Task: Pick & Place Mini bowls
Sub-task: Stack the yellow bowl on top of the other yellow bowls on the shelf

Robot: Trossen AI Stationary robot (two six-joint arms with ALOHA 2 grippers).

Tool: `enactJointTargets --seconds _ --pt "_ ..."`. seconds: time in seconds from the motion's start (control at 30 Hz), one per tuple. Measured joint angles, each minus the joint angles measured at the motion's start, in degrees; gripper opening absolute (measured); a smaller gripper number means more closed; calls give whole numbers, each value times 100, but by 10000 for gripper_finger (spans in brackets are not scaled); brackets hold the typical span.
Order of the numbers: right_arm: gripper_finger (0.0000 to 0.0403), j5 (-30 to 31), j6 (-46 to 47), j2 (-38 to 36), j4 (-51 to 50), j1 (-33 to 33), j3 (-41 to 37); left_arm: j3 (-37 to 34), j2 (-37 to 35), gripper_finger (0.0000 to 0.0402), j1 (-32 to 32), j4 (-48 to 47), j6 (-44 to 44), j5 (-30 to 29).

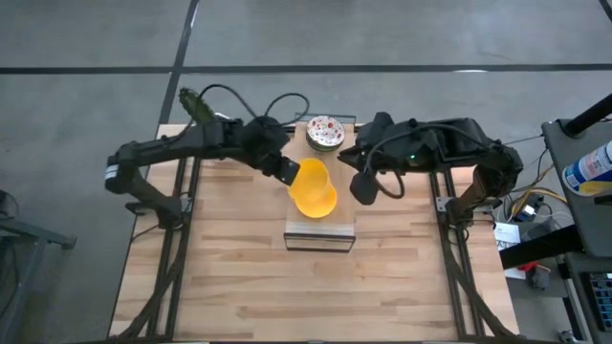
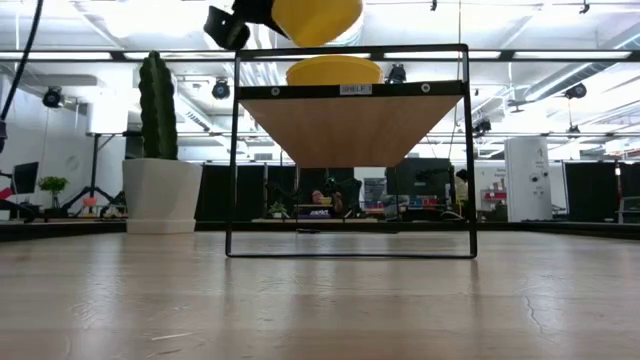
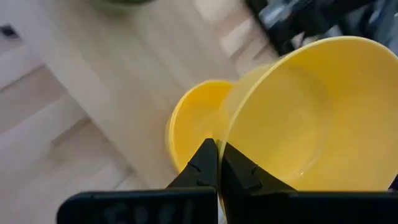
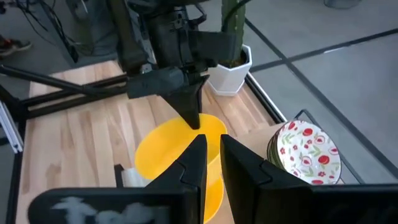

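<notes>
My left gripper (image 1: 287,172) is shut on a plain yellow mini bowl (image 1: 314,186), held over a small black-framed rack (image 2: 350,95) with a wooden top. A second yellow mini bowl (image 2: 333,70) rests by its base on that top, right under the held one (image 2: 315,15). A short stack of white floral mini bowls (image 1: 325,132) stands at the back of the rack's top. My right gripper (image 4: 213,146) hovers to the right of the yellow bowls. Its fingers are a narrow gap apart with nothing between them. My left gripper pinches the held bowl's rim (image 3: 229,138) on the side nearest the arm, one finger inside the bowl and one outside. The fingers slant down from the table's left. The bowl is tilted, its opening toward the wrist, and hangs clear above the bowl on the rack (image 3: 193,124).
A white angular planter with a green cactus (image 2: 160,170) stands at the table's far left corner. Cables loop over both arms. The wooden table in front of the rack (image 1: 316,296) is bare.
</notes>
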Motion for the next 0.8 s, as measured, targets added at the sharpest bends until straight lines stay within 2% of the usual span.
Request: enactJointTargets --seconds 0.13,0.37,0.8 --pt "43 0 0 56 -8 29 0 649 468 0 38 -969 250 -5" --pt "43 4 66 29 -130 48 0 1211 933 0 22 -1085 314 219" --pt "43 12 214 4 -365 140 0 1276 1363 10 -4 -1273 305 295"
